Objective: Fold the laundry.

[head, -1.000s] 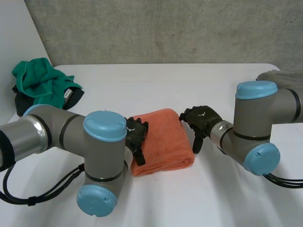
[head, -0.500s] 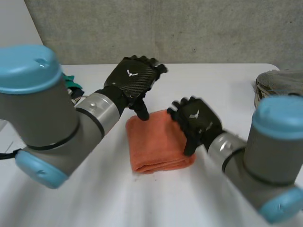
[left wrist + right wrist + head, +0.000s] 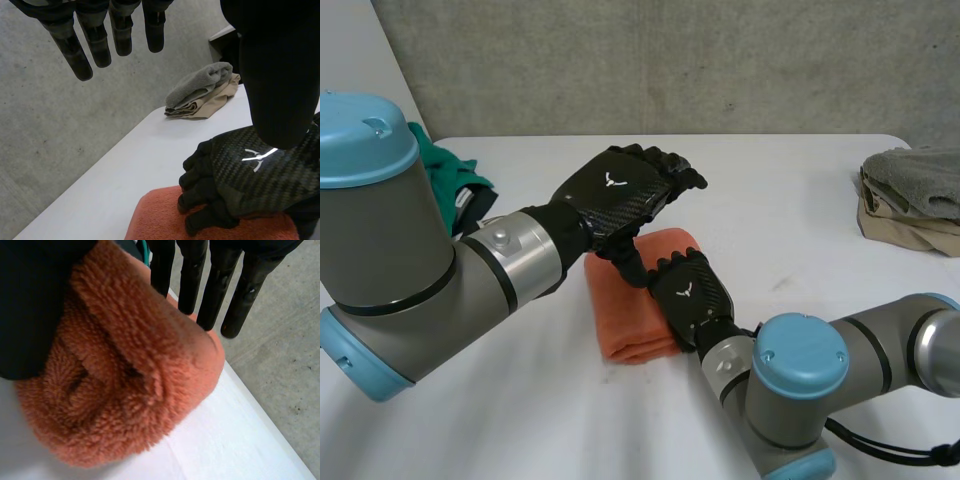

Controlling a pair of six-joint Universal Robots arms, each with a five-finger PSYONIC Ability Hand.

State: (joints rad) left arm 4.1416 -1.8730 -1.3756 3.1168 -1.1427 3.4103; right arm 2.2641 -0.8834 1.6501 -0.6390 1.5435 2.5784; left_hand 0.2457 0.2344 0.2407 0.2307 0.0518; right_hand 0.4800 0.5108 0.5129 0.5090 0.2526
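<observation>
The orange towel (image 3: 625, 312) lies folded in the middle of the white table (image 3: 800, 200). We see the right hand (image 3: 688, 298) resting palm-down on its right part. In the right wrist view its fingers (image 3: 215, 290) run straight out over the plush fold, with the thumb lying along the side of it. We read this hand as wide and flat on the cloth, not closed round it.

The left hand (image 3: 620, 190) hangs above the towel's far edge, just over the right hand. Its fingers (image 3: 95, 40) are straight and slightly spread, holding nothing. Its thumb points down toward the towel, and we cannot tell whether it touches.

Farther out, a bunched green cloth (image 3: 445, 170) sits at the table's far left, beside the left arm. At the far right, well apart from the towel, a grey towel (image 3: 915, 165) lies on top of a beige cloth (image 3: 900, 228).
</observation>
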